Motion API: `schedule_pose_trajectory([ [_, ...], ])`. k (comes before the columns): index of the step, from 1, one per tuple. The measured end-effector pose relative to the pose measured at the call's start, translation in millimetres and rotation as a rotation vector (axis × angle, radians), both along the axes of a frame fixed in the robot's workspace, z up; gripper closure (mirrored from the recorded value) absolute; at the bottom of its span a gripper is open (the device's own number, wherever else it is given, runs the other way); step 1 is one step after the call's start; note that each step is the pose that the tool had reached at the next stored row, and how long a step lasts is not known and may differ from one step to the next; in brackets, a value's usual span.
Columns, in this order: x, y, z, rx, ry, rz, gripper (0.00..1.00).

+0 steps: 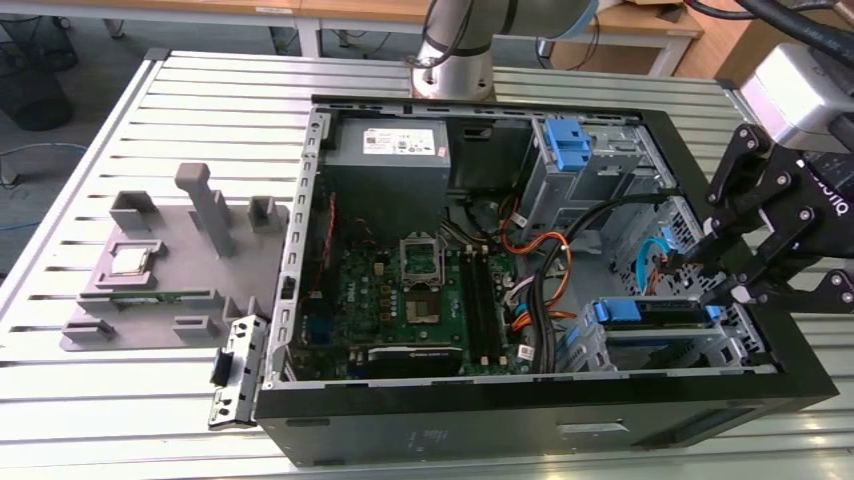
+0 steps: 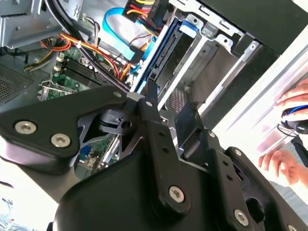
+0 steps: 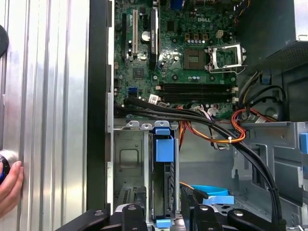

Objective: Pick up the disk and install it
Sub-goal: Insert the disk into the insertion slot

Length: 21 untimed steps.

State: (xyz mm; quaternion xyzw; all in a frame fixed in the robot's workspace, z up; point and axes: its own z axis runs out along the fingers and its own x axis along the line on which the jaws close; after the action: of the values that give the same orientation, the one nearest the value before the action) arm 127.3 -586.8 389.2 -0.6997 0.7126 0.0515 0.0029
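Tool (image 3: pixel 163 204), jaws apart, poised at the drive cage (image 3: pixel 127 156); the disk (image 3: pixel 163 148) stands on edge in the cage slot, directly ahead between the jaws. Risk: a skewed push could jam it against the cage; cables (image 3: pixel 183 114) beyond may snag.

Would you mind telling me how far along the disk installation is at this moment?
Done: the disk already stands in the drive cage, its blue bracket facing the gripper. In hand: nothing; the gripper is open, its fingers either side of the disk's edge with gaps showing in the first wrist view. Left: I cannot tell whether the disk is fully seated or cabled.
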Motion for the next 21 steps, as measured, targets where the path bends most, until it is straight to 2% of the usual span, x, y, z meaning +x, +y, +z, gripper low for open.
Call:
schedule_pose_trajectory([
  [6,0.0,0.0,-6.7,-0.0002,-0.0001,0.000,0.58],
  [16,-0.2,0.0,-13.0,-0.0012,-0.0006,0.000,0.58],
  [18,-1.5,0.0,-14.8,-0.0012,-0.0038,0.000,0.58],
  [21,-5.7,0.8,-17.8,-0.0012,-0.0122,0.000,0.58],
])
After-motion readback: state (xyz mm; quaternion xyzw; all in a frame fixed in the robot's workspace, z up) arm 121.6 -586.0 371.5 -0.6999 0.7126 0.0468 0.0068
